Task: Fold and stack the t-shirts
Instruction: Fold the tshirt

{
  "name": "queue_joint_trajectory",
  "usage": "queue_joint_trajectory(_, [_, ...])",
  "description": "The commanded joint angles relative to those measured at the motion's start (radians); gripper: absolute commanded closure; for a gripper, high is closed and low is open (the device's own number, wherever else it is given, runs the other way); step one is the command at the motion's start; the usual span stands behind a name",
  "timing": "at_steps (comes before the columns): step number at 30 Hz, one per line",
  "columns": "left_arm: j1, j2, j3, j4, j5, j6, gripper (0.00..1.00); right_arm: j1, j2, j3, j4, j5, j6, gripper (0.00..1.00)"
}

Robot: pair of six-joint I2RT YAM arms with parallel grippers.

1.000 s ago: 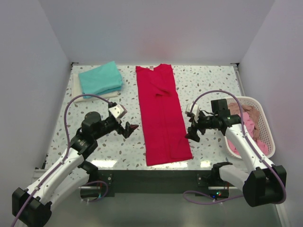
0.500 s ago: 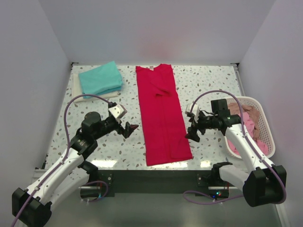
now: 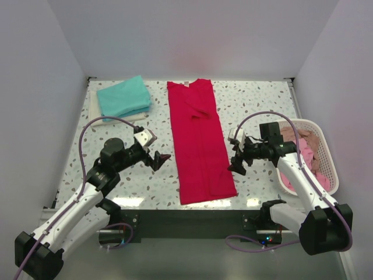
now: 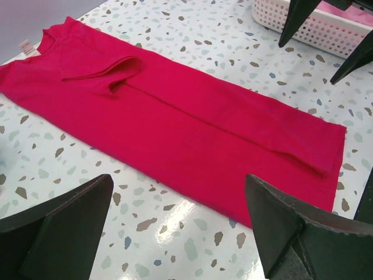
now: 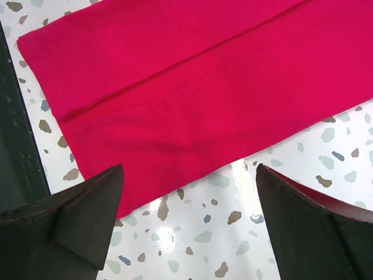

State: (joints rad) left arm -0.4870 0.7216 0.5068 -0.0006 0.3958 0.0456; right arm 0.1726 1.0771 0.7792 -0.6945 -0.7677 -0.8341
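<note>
A crimson-red t-shirt lies flat down the middle of the table, folded into a long strip with its sleeves tucked in; its white neck label is at the far end. It fills much of the left wrist view and the right wrist view. A folded teal t-shirt rests on a cream one at the back left. My left gripper hovers open just left of the red strip. On the strip's right side my right gripper is open too. Neither holds anything.
A white mesh laundry basket with pink t-shirts inside stands at the right edge, seen in the left wrist view too. The speckled tabletop ends at a dark front edge. Grey walls enclose three sides.
</note>
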Motion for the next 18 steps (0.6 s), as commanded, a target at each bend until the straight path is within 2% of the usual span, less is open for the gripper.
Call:
queue_joint_trajectory(1, [-0.022, -0.002, -0.017, 0.066, 0.083, 0.008, 0.00, 0.014, -0.011, -0.006, -0.002, -0.010, -0.040, 0.01])
queue_joint_trajectory(4, [-0.080, 0.006, -0.019, 0.082, 0.081, 0.063, 0.00, 0.074, -0.009, 0.006, -0.127, -0.025, -0.190, 0.01])
queue_joint_trajectory(9, [-0.416, 0.093, 0.006, -0.064, -0.124, 0.285, 0.00, 0.230, -0.052, -0.026, -0.217, 0.088, -0.402, 0.01])
queue_joint_trajectory(14, [-0.616, 0.169, -0.043, -0.072, -0.256, 0.387, 0.00, 0.344, -0.039, -0.076, -0.202, 0.165, -0.431, 0.02])
queue_joint_trajectory(17, [-0.691, 0.241, -0.060, -0.058, -0.327, 0.390, 0.05, 0.383, -0.036, -0.135, -0.163, 0.226, -0.435, 0.06])
queue_joint_trajectory(18, [-0.705, 0.257, -0.054, -0.056, -0.354, 0.381, 0.07, 0.402, -0.037, -0.159, -0.155, 0.240, -0.433, 0.10])
